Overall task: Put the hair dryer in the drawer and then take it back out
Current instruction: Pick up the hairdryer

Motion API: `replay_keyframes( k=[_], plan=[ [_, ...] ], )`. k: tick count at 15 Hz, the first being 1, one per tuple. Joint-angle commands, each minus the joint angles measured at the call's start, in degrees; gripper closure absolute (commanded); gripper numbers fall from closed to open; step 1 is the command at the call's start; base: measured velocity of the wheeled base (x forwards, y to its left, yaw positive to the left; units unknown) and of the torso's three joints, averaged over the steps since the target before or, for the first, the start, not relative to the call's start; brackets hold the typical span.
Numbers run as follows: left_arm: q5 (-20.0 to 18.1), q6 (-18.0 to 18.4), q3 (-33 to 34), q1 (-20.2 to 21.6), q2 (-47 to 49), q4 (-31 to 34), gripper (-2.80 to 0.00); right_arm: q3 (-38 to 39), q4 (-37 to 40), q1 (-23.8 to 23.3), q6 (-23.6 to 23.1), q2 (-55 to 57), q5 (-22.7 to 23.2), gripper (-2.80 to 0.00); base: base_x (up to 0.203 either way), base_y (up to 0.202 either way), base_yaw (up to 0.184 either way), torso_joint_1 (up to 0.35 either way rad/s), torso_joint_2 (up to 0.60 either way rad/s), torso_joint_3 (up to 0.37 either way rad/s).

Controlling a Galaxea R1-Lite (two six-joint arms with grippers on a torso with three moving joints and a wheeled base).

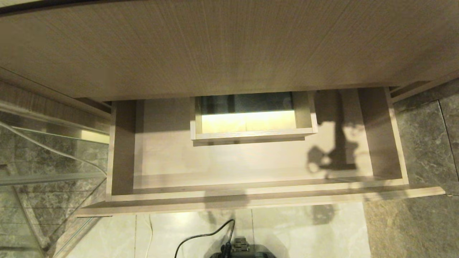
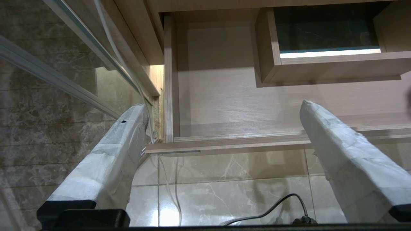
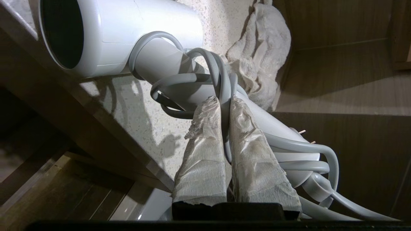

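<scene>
Speckled counter (image 3: 135, 109) carries the dryer (image 3: 128, 35); right gripper (image 3: 224, 106) pinches its cord (image 3: 221, 73); left gripper (image 2: 221, 109) gapes before the drawer (image 2: 224, 96).

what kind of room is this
Most likely a bathroom. An open drawer slides out from under a vanity countertop, a white hair dryer and a crumpled towel sit on that counter, and the floor is marble-look tile.
</scene>
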Motion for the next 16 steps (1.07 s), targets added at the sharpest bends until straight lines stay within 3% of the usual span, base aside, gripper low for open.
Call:
replay_keyframes(
  k=[1,8,16],
  plan=[
    [0.01,-0.03,2.29,0.02,-0.02,-0.08,-2.80,-0.05,3.55,0.07,-0.36,-2.02,0.15,0.00,0.000,0.000,0.000,0.000,0.00,0.000],
    [0.01,-0.05,2.29,0.02,-0.02,-0.14,-2.80,-0.12,15.57,0.07,-0.87,-6.21,0.23,0.00,0.000,0.000,0.000,0.000,0.00,0.000],
    [0.01,-0.09,2.29,0.02,-0.02,-0.08,-2.80,-1.28,22.20,0.16,-0.80,-8.50,0.11,0.00,0.000,0.000,0.000,0.000,0.00,0.000]
  ],
)
